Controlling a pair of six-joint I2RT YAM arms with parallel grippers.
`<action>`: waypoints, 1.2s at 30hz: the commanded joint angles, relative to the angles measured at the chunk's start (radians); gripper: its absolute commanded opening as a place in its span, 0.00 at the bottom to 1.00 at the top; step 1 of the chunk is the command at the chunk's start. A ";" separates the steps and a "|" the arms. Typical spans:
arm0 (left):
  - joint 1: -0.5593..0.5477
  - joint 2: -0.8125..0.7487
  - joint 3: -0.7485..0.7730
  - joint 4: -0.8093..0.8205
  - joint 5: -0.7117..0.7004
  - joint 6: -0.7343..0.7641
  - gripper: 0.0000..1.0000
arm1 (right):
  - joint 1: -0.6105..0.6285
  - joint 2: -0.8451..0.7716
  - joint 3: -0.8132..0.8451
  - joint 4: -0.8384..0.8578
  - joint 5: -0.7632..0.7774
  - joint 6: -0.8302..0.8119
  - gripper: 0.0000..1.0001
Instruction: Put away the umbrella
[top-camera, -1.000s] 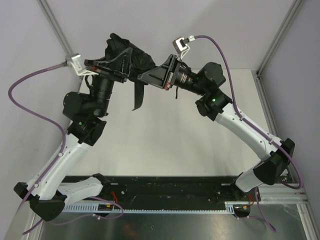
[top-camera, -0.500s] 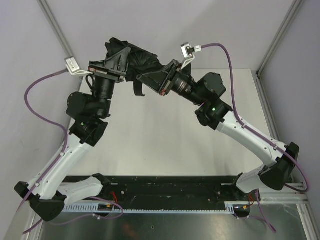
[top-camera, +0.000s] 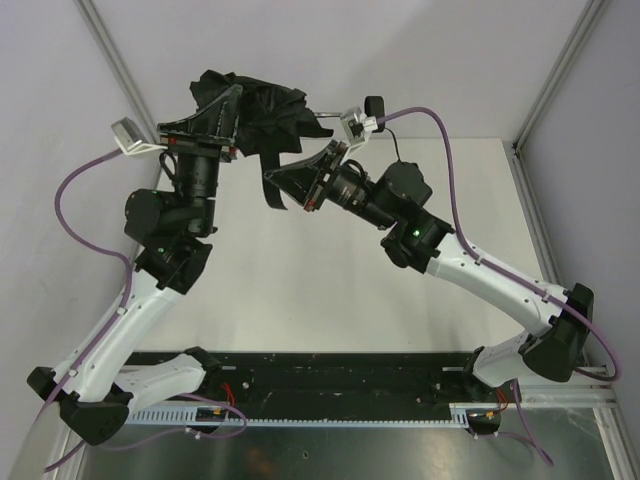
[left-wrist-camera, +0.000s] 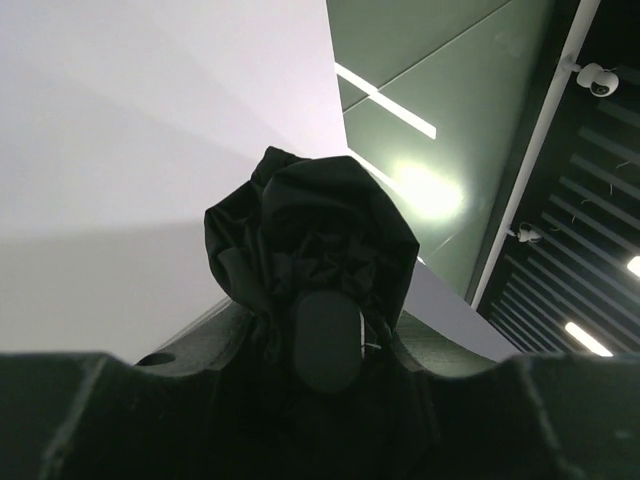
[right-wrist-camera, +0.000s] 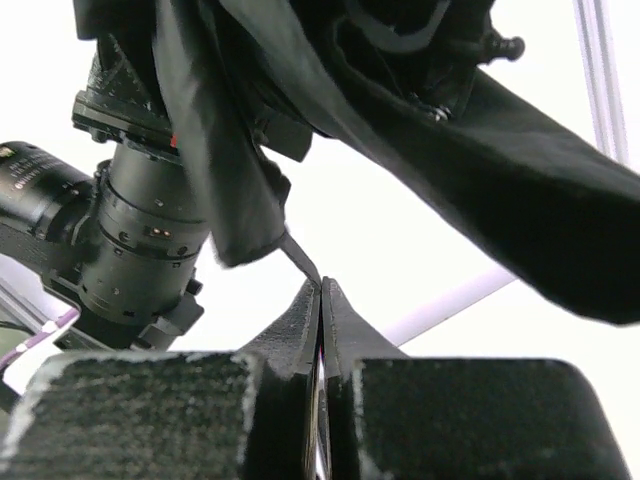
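The umbrella (top-camera: 262, 112) is a crumpled black fabric bundle held high above the far left of the table. My left gripper (top-camera: 232, 105) is shut on it. In the left wrist view the fabric (left-wrist-camera: 310, 230) bulges up between my left gripper's jaws (left-wrist-camera: 322, 325) around a dark oval part (left-wrist-camera: 325, 340). My right gripper (top-camera: 274, 180) is just right of and below the bundle, shut on the thin end of the closure tab (right-wrist-camera: 300, 258). In the right wrist view my right gripper (right-wrist-camera: 320, 288) has its jaws pressed together, with the tab's wide fabric (right-wrist-camera: 215, 150) hanging above left.
The white table (top-camera: 300, 280) lies far below both grippers. Grey walls and metal frame posts (top-camera: 115, 60) stand close behind. My left arm's wrist (right-wrist-camera: 130, 250) sits close beside the right gripper. Purple cables (top-camera: 440, 120) loop off both wrists.
Both grippers have moved left. The left one carried the umbrella bundle left and up. The right one went left and lower, now pinching the tab.
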 joint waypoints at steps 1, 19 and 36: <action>0.005 -0.027 0.054 0.098 -0.027 -0.087 0.00 | 0.005 -0.033 -0.027 0.022 0.066 -0.077 0.03; 0.004 0.028 0.066 0.114 0.014 -0.156 0.00 | 0.112 -0.272 -0.066 -0.441 0.244 -0.189 0.97; 0.004 0.064 0.019 0.201 0.033 -0.107 0.00 | -0.209 -0.548 -0.190 -0.965 0.100 0.701 0.99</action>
